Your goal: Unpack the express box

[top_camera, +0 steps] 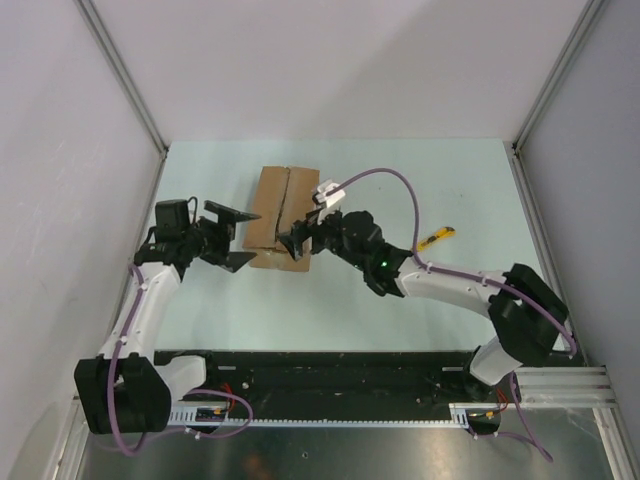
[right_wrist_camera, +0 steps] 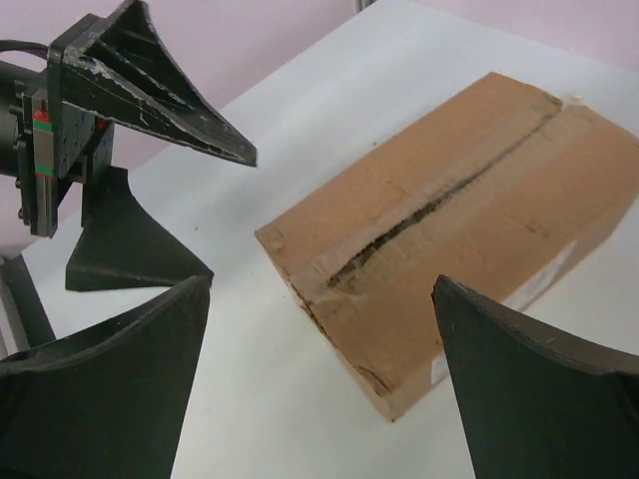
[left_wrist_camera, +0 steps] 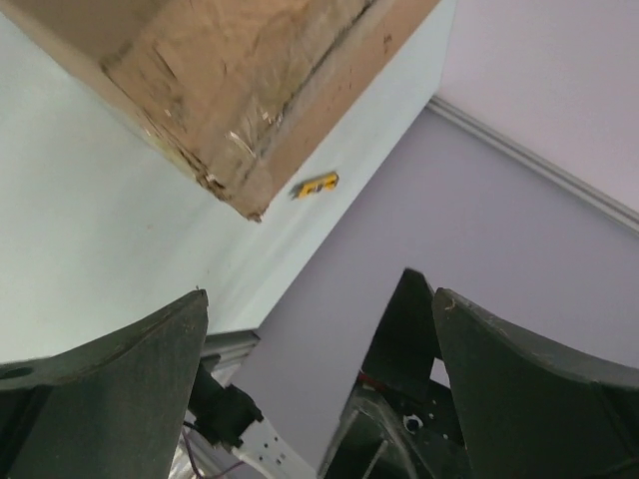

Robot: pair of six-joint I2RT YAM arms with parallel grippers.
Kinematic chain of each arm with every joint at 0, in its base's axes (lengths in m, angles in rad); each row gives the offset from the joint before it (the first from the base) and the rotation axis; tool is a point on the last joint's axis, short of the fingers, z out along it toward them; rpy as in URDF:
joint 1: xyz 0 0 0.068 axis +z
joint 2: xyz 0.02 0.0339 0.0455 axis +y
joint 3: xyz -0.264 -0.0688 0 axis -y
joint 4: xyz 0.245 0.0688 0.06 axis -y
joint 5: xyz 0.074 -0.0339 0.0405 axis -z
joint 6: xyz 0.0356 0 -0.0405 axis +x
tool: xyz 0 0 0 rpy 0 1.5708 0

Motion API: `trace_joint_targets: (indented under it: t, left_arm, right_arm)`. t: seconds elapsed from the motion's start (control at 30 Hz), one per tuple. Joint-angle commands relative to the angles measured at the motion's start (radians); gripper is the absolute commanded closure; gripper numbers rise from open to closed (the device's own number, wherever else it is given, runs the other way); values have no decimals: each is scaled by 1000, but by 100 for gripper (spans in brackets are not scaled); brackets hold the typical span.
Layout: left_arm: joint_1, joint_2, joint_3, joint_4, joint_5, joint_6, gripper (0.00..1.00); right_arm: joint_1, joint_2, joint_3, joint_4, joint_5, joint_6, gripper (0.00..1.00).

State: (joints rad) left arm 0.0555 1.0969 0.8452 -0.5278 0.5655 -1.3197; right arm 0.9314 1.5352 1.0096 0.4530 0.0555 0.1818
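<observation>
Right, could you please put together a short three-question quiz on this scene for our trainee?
1. True or false: the express box has its top flaps folded wide open.
2. Where does the yellow utility knife lie? A) on the table, to the box's right; B) on top of the box; C) at the table's far left corner.
3. Fill in: the left gripper and the right gripper both stand ___, holding nothing.
Key: 1 false, the flaps lie shut along a ragged centre seam; 2 A; 3 open.
</observation>
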Motion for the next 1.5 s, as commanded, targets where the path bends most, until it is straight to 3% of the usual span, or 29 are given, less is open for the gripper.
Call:
trace_joint_targets:
  t: [0.0, 0.17, 0.37, 0.5, 0.6, 0.77, 1.03, 1.47]
  left_arm:
    - [-34, -6, 49, 6, 42, -63, 2]
    - [-32, -8, 81, 6, -99, 57, 2]
    - [-25, 66, 178, 9, -325, 362, 4]
    - [-31, 182, 251, 17, -305, 606, 8]
    - [-32, 272, 302, 18, -233, 690, 12]
    - [-37, 374, 356, 28, -269, 757, 13]
    - [-36, 541, 362, 31, -118, 813, 19]
    - [-32, 597, 313, 29, -154, 827, 27]
  right_arm:
    - [56, 71, 84, 200, 72, -96, 2]
    - [57, 106, 122, 190, 157, -79, 3]
    - [40, 164, 170, 17, 219, -56, 4]
    - [40, 235, 266, -126, 274, -15, 4]
    - [35, 311, 398, -304, 352, 31, 4]
    - [-11, 410, 614, -583, 371, 160, 8]
    - [-22, 632, 900, -813, 425, 163, 9]
    - [-43, 750, 1024, -987, 529, 231, 11]
